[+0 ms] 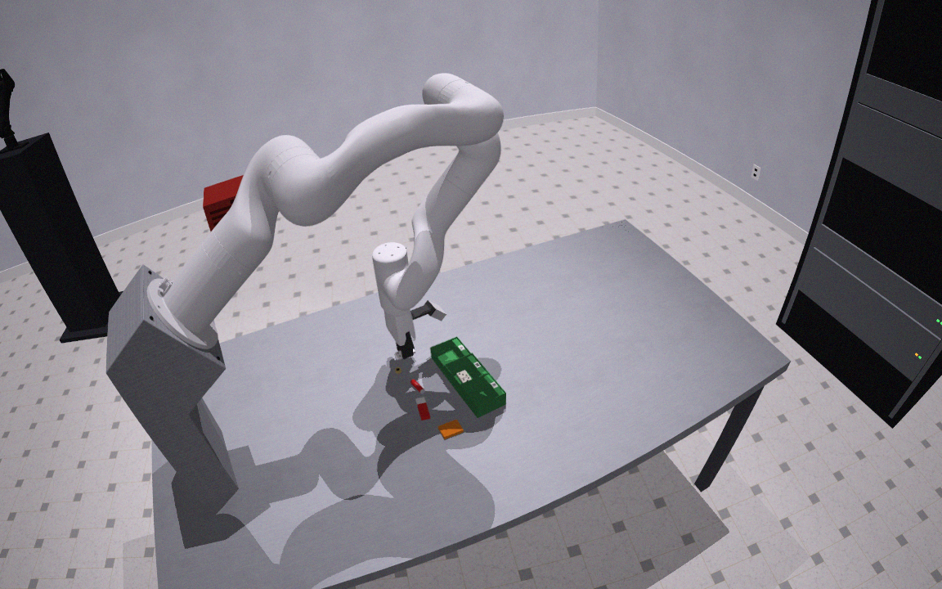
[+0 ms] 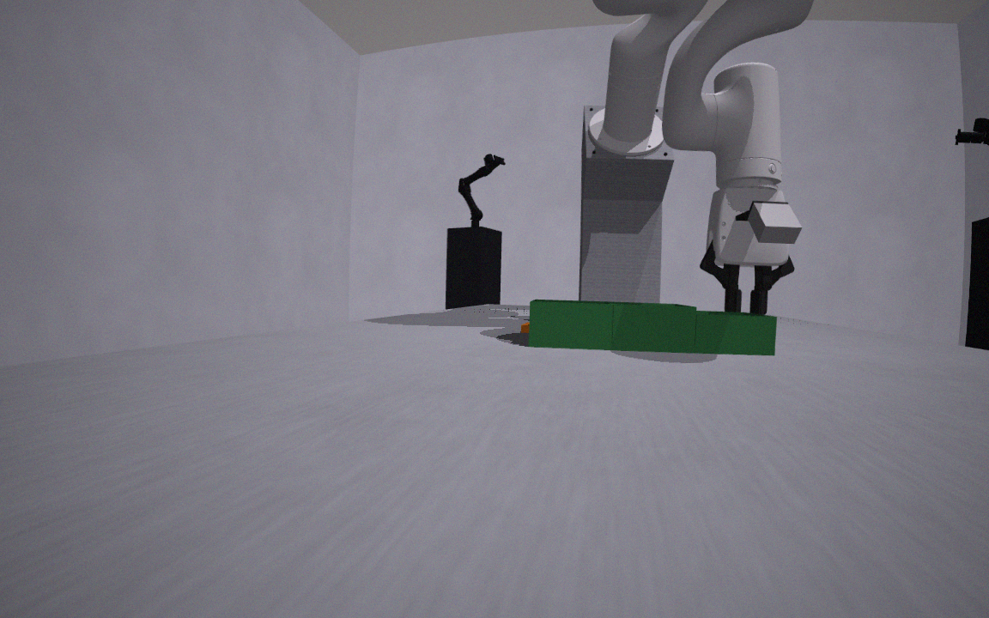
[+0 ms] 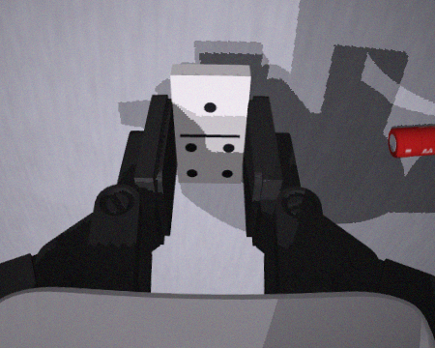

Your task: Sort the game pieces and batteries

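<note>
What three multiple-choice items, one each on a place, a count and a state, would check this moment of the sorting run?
1. Where is the red battery in the wrist view?
A. right of the gripper
B. inside the bin
C. between the fingers

2. How many pips show on the domino?
A. two
B. five
C. nine

3. What is the gripper doing?
A. open and bare
B. shut on the domino
C. shut on a battery

Key: 1 A, it lies at the right edge; 2 B, one above the line, four below; 3 B, fingers press both long sides.
</note>
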{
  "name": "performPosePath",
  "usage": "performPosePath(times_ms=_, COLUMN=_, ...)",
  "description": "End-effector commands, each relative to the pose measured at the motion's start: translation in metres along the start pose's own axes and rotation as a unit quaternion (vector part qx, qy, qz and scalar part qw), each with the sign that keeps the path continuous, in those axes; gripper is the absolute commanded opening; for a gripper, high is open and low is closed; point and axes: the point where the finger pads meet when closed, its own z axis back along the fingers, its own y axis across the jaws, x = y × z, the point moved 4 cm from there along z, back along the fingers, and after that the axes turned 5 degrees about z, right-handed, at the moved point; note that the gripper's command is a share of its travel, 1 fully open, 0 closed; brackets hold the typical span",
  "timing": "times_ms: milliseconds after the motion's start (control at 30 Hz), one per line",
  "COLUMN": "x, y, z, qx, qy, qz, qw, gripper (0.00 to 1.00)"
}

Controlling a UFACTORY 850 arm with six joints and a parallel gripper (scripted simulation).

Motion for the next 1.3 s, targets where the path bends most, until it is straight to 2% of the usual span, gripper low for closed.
performPosePath(times_ms=0, x=0.0, y=0.0, z=0.015, qx=0.0, qy=0.0, qz=0.0, qw=1.0, gripper=0.0)
performPosePath(times_ms=267, x=0.0, y=0.0, z=0.035, qx=0.0, qy=0.0, qz=0.0, qw=1.0, gripper=0.0)
performPosePath(times_ms=800, x=0.0, y=0.0, z=0.035, qx=0.0, qy=0.0, qz=0.0, qw=1.0, gripper=0.0)
performPosePath(times_ms=967, x=0.0, y=0.0, z=0.042, qx=0.0, qy=0.0, qz=0.0, qw=1.0, gripper=0.0)
performPosePath(times_ms=1200, x=-0.02, y=0.037, z=0.042, qx=0.0, qy=0.0, qz=0.0, qw=1.0, gripper=0.0)
performPosePath(times_ms=1267, x=-0.02, y=0.037, z=0.042, qx=0.0, qy=0.0, qz=0.0, qw=1.0, gripper=0.0)
